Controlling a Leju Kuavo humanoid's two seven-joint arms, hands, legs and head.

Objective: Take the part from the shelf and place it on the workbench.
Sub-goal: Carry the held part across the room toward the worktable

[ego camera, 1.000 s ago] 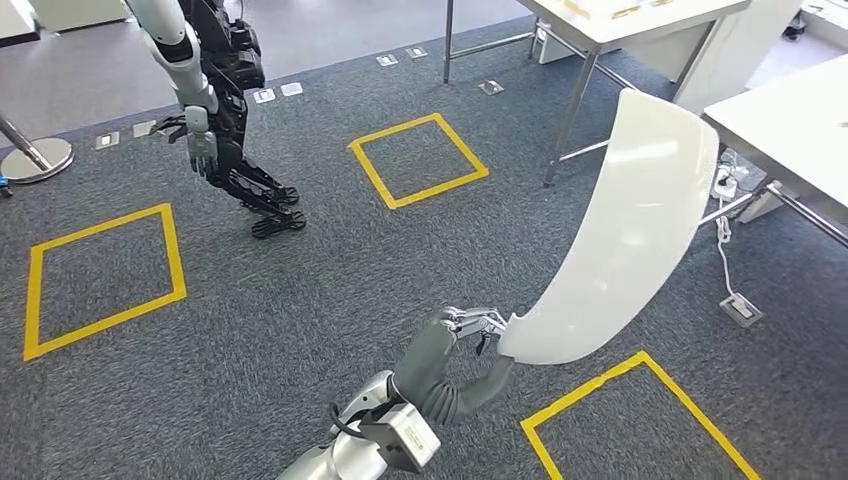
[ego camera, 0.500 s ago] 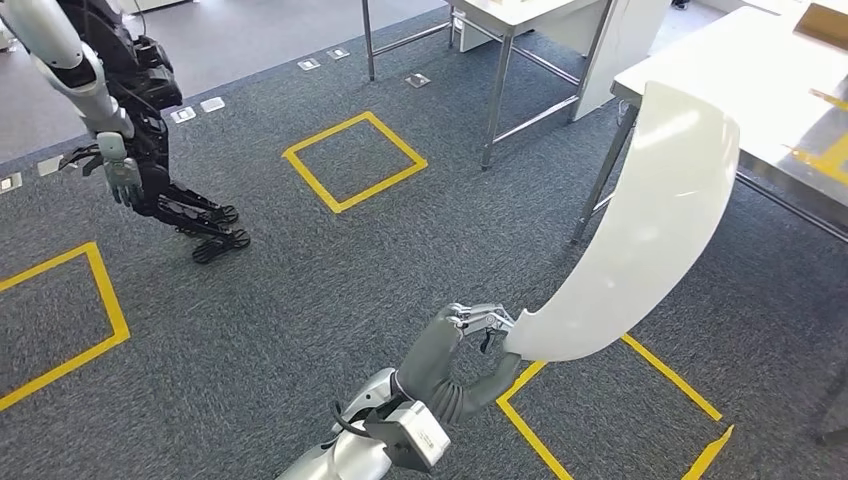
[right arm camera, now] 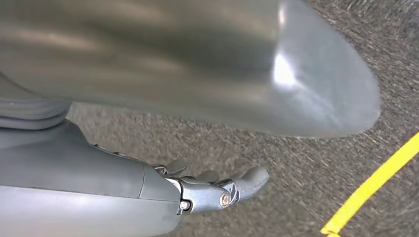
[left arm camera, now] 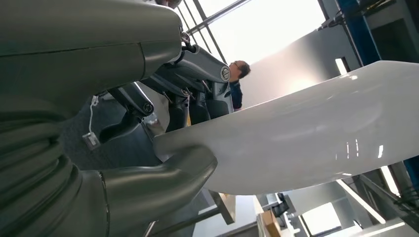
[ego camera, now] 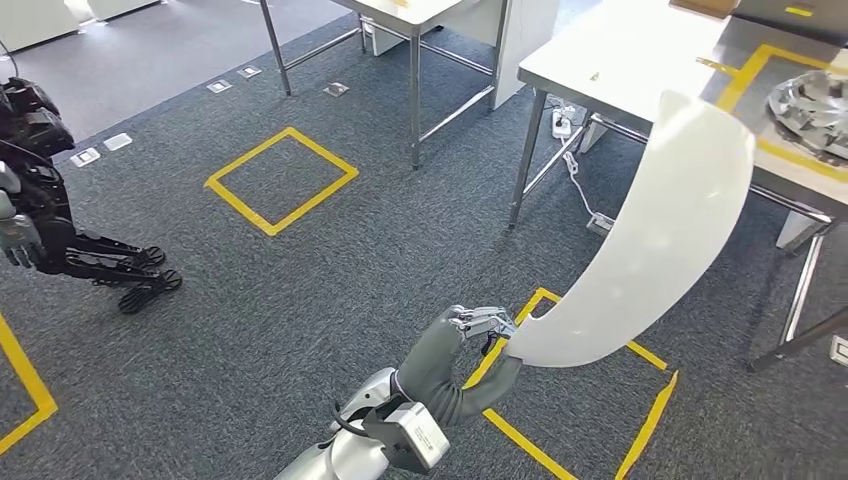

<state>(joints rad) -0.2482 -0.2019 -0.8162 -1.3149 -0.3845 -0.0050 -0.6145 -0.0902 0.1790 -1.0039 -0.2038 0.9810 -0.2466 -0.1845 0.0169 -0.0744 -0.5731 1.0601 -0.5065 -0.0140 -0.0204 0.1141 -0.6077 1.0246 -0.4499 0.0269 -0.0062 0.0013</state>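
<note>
Head view. The left hand [ego camera: 478, 335] grips the lower end of a long, curved white panel [ego camera: 650, 240], the part to be delivered. Its fingers [ego camera: 487, 322] lie over the near edge and its thumb comes up from beneath, so the panel is clamped between them. From the hand the panel's long axis rises up and away to the robot's right. Its free upper end overlaps the near edge of the workbench [ego camera: 620, 60] in the picture, though whether it is above the top or short of it cannot be told. The bench top carries yellow tape outlines and a grey metal part [ego camera: 810, 105] at its far right. A yellow floor square [ego camera: 575, 400] lies under the hand on the grey carpet. A second humanoid robot [ego camera: 40, 230] stands well apart to the left. The panel is thus in the air, held by one end, not yet set down. Judged from this, the coming move must carry the held end forward and to the right so the whole length comes over the bench.

Left wrist view. The thumb [left arm camera: 163, 173] presses one face of the white panel [left arm camera: 306, 128] and the dark fingers [left arm camera: 197, 94] close on the other; the panel runs away from the palm. A person [left arm camera: 237, 84] stands in the background.

Right wrist view. The right hand [right arm camera: 217, 190] hangs over the carpet near a yellow line [right arm camera: 370, 190], holding nothing. Its fingers are loosely curled rather than fisted. It is the farther hand from the panel.
</note>
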